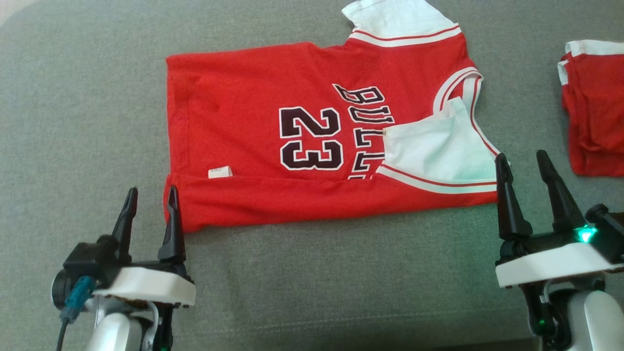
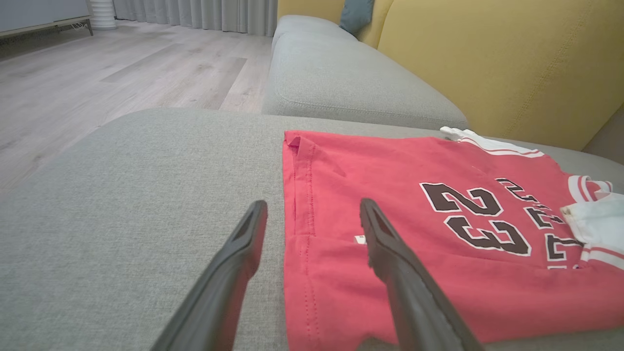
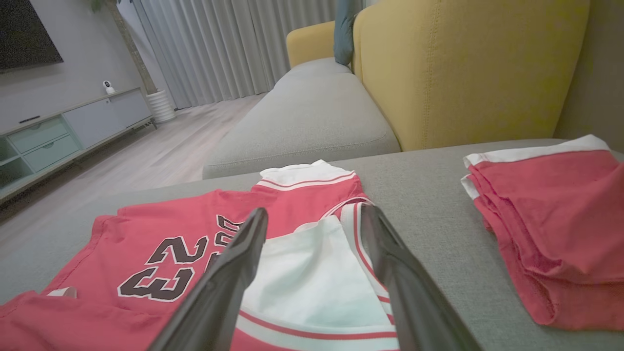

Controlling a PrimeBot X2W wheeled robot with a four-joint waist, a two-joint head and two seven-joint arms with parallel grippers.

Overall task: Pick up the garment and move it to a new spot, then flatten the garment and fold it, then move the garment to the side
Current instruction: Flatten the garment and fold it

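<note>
The garment (image 1: 273, 141) is a red jersey with a black "23" and white sleeves. It lies spread on the grey cushion (image 1: 87, 97), its near long edge folded up over the body and one white sleeve turned in. My left gripper (image 1: 150, 196) stands open at the jersey's near left corner, holding nothing. Over the near right corner, by the white sleeve, my right gripper (image 1: 522, 160) is open and empty too. The left wrist view looks along the jersey's hem (image 2: 302, 243), the right wrist view onto the white sleeve (image 3: 312, 278).
A second red garment (image 1: 594, 112) with white trim lies folded at the right edge of the cushion. Yellow backrests (image 3: 468, 68) rise behind the cushion. Beyond the cushion's left end lies wooden floor (image 2: 97, 73).
</note>
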